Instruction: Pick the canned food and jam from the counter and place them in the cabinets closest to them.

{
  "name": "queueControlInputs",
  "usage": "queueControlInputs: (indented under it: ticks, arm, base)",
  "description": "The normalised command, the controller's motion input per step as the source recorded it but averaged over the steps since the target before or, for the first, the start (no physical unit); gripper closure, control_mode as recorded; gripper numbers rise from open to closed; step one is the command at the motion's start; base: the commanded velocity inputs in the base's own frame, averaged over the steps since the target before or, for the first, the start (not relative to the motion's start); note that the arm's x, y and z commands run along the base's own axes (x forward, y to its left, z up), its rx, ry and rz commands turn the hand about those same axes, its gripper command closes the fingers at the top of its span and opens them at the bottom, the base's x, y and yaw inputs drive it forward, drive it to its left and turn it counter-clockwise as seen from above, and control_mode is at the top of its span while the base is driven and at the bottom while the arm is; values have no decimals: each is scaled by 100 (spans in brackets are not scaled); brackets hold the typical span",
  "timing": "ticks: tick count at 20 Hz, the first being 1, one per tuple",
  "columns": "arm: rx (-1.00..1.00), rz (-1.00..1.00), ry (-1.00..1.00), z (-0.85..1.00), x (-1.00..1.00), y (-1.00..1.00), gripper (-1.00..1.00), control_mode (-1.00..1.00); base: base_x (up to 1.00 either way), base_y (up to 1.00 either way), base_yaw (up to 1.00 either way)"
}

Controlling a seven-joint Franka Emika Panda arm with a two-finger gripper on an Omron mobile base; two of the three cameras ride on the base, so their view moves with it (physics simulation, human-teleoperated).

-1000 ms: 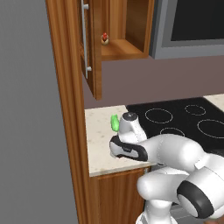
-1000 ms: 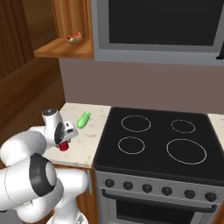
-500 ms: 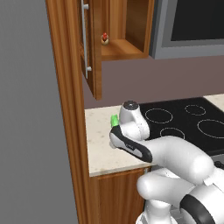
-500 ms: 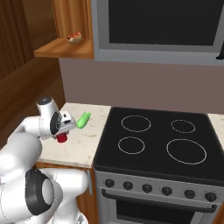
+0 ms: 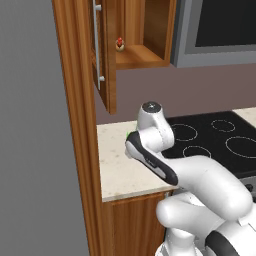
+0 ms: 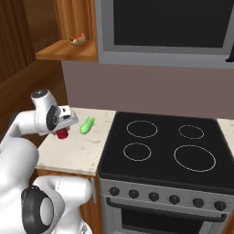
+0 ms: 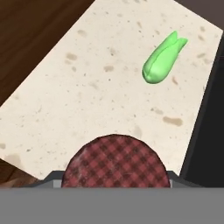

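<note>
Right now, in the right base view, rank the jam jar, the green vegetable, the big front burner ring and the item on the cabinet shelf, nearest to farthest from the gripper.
1. Jam jar, at the gripper.
2. Green vegetable, beside it on the counter.
3. Shelf item, overhead.
4. Big front burner ring, far side of the stove.

Home kitchen, rendered. Black stove (image 6: 162, 151) with four ring burners and a knob row fills centre-right of the right base view, grey microwave (image 6: 164, 32) above it at top. Speckled beige counter (image 6: 75, 151) left of the stove over wooden base units. Reddish-brown wall cabinets (image 5: 135, 35) at the top of the left base view, open door with silver bar handle (image 5: 96, 45)
</note>
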Motion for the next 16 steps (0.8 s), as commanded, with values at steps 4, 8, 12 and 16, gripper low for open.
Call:
queueControlInputs:
  ticks: [4,8,12,16]
  arm:
    - [0,-3,-8,56,-3,-6,100,-100]
    - [4,0,-16,18,-33,-38,100,-100]
    - [8,1,-24,15,-39,-45,100,-100]
    - [12,0,-29,32,-12,-34,100,-100]
  base:
    - [0,0,0]
    - [0,0,0]
    - [0,0,0]
    - [0,0,0]
